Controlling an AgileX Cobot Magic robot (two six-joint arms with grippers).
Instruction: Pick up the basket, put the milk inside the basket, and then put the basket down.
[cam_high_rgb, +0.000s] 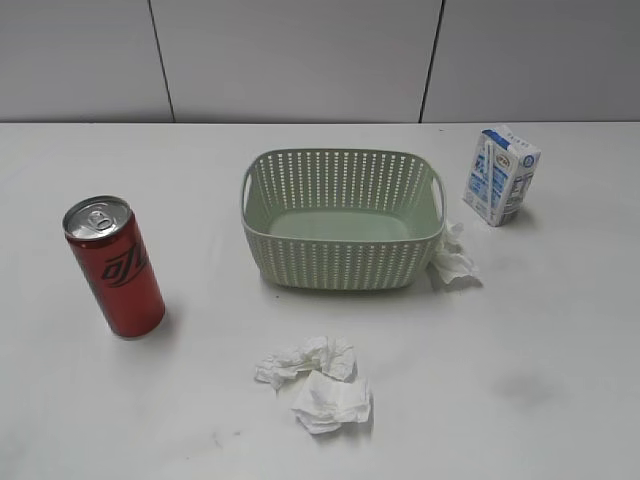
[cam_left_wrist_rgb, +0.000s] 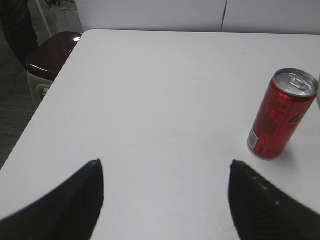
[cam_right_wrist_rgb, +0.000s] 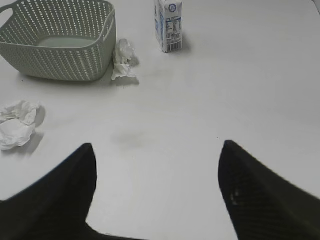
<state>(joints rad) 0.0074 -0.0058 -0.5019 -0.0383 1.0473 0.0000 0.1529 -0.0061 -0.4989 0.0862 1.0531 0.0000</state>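
I see both tools spread wide and holding nothing. My right gripper (cam_right_wrist_rgb: 155, 150) hangs over bare table, the milk carton (cam_right_wrist_rgb: 168, 25) upright well ahead and slightly right, the green basket (cam_right_wrist_rgb: 60, 42) far ahead on the left, a crumpled tissue (cam_right_wrist_rgb: 122, 60) touching its corner. My left gripper (cam_left_wrist_rgb: 165, 167) has only the red can (cam_left_wrist_rgb: 280, 115) ahead-right.

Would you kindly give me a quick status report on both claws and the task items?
Left claw and right claw open, empty. Basket empty on table; milk upright, right of it. Crumpled tissue against basket's right corner.
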